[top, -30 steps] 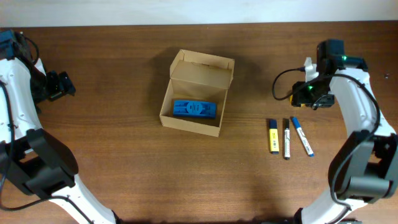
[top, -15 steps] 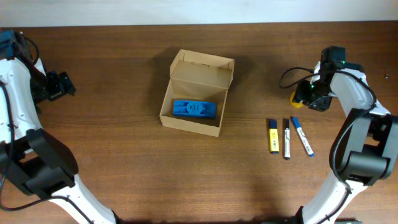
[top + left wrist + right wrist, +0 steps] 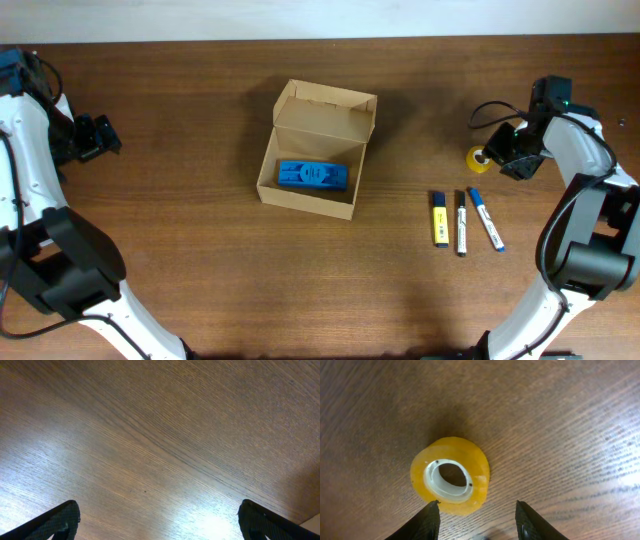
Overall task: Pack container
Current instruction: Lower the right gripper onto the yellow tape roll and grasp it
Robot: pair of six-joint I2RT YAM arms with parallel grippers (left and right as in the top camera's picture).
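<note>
Dk-brown wood-grain table (image 3: 180, 270) fills most of overhead view, w/ pale wall (image 3: 320, 15) strip along far edge. Bright glare patches (image 3: 40, 465) on tabletop, left wrist view.

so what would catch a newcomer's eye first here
Probably the open cardboard box mid-table, lid flap up, with a flat blue case lying inside. Next is the yellow tape roll lying flat on the table's right side, with the right pincer open right at it. Three markers lie side by side nearer the front edge.
</note>
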